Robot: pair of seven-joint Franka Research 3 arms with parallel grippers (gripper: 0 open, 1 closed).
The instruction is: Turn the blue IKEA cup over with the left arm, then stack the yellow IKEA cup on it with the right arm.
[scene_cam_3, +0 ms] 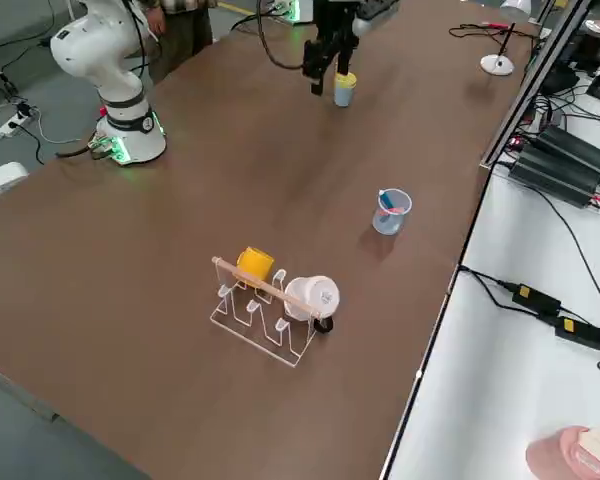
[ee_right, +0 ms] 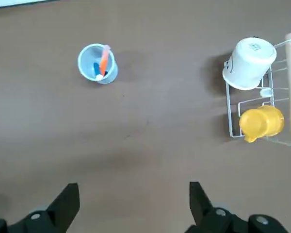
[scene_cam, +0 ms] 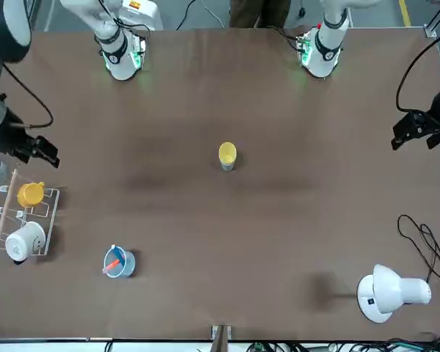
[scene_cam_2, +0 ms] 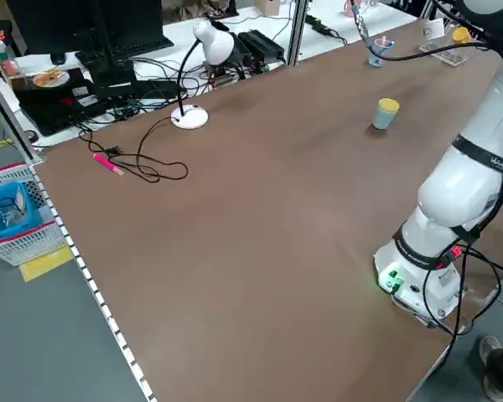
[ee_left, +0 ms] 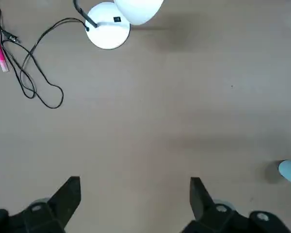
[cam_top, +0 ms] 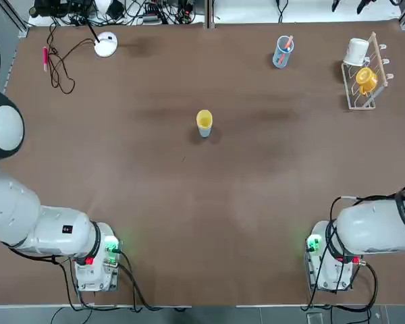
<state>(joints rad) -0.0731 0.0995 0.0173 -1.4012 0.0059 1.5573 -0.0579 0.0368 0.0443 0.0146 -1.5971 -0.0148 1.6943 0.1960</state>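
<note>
The yellow IKEA cup sits mouth up on top of the blue IKEA cup at the table's middle; in the front view the yellow IKEA cup covers most of the blue IKEA cup. My left gripper hangs open and empty high over the table's left side, far from the stack, and shows in the front view too. My right gripper is open and empty above the right side, near the rack, also visible from the front.
A wire rack at the far right holds a white mug and an orange-yellow mug. A clear cup with pens stands beside it. A white desk lamp, its cable and a pink pen lie far left.
</note>
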